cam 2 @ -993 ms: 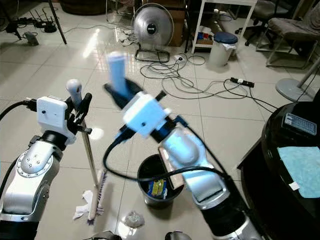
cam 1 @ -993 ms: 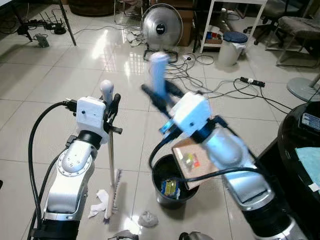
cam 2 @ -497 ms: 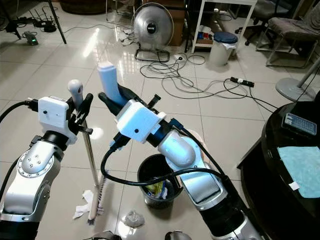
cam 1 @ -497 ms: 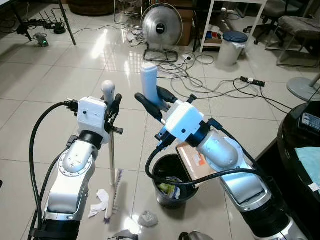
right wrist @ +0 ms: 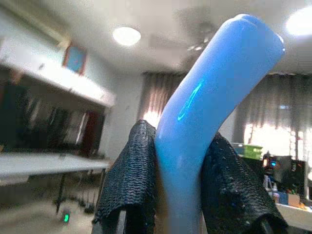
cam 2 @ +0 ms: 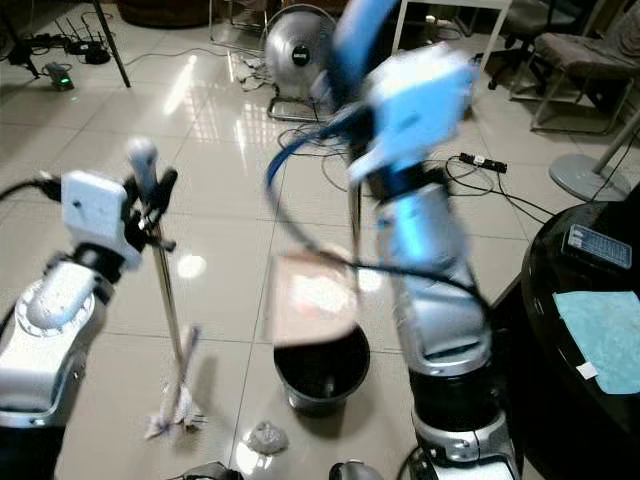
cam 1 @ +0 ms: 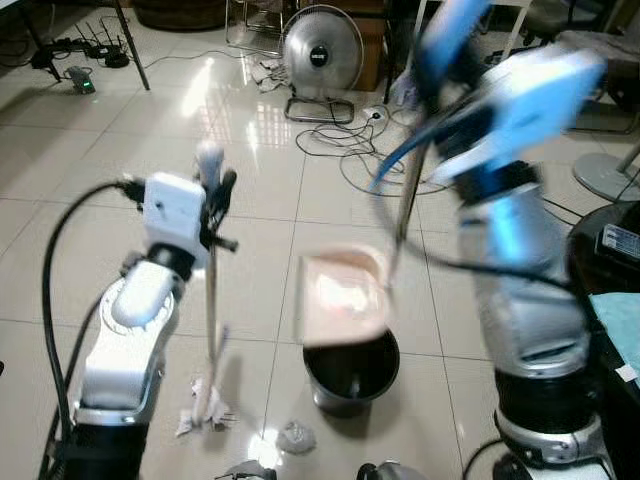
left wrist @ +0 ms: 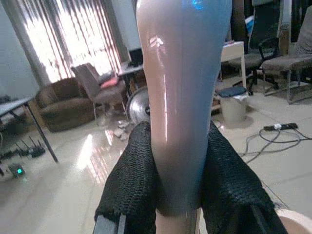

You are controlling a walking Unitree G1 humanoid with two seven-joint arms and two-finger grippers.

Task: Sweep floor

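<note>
Above the black bin, right gripper clamps the dustpan's blue handle; left gripper clamps the broom's top. Both seem light, rigid, top-held.

Silver arms, white wrist boxes, black cables, black textured fingers.

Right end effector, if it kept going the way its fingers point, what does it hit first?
Nothing close. The right end effector, shut on the blue dustpan handle, points steeply upward: its wrist view looks along the fingers to the ceiling and a ceiling light. The way looks free, though depth is hard to judge.
</note>
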